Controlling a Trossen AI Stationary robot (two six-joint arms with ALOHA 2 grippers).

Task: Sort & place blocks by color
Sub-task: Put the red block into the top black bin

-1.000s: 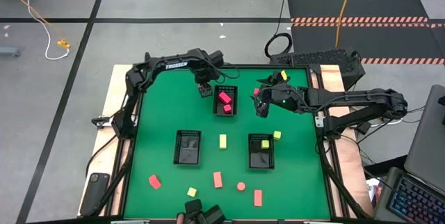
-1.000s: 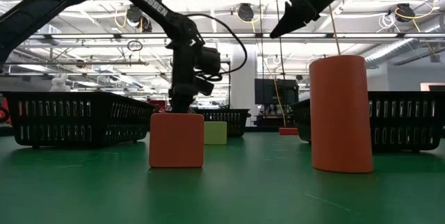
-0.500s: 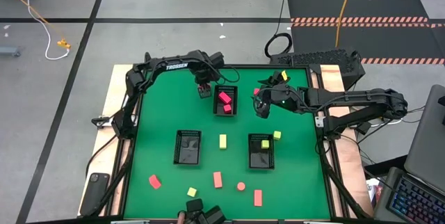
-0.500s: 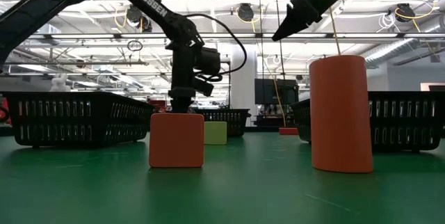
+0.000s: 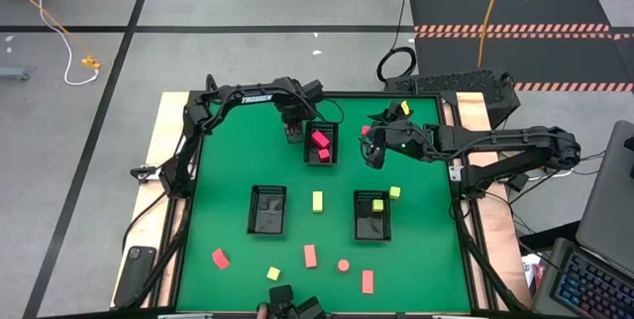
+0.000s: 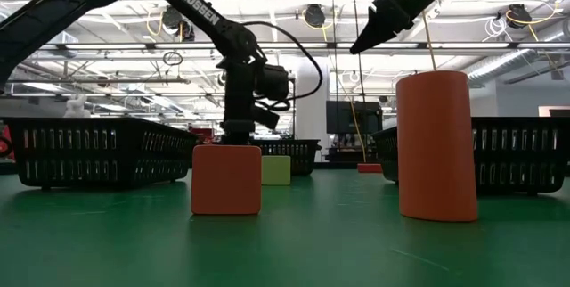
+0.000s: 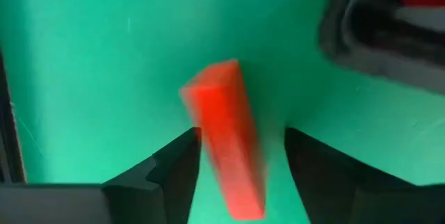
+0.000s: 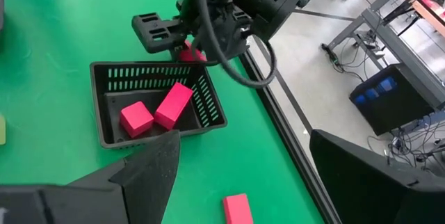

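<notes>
My left gripper (image 5: 293, 133) points down at the table's far side, just left of a black tray (image 5: 308, 143) that holds two pink-red blocks (image 5: 320, 141). A pink-red bar (image 7: 224, 130) lies on the green mat between its open fingers, with a gap showing on one side. In the right wrist view the bar (image 8: 192, 52) shows at that gripper's tips. My right gripper (image 5: 372, 156) hangs open above the mat right of the tray, high up in the low view (image 6: 356, 45). A pink-red block (image 5: 365, 130) lies under it.
Two more black trays (image 5: 267, 192) (image 5: 358, 215) stand mid-table, the right one holding a yellow block (image 5: 376, 204). Loose yellow blocks (image 5: 317, 200) (image 5: 394, 192) lie beside them. Pink-red, salmon and yellow blocks (image 5: 310, 255), one of them round (image 5: 344, 265), are scattered near the front edge.
My left arm has swung slightly toward the table's right, and its gripper has sunk a little beside the far tray. My right gripper has kept its place.
</notes>
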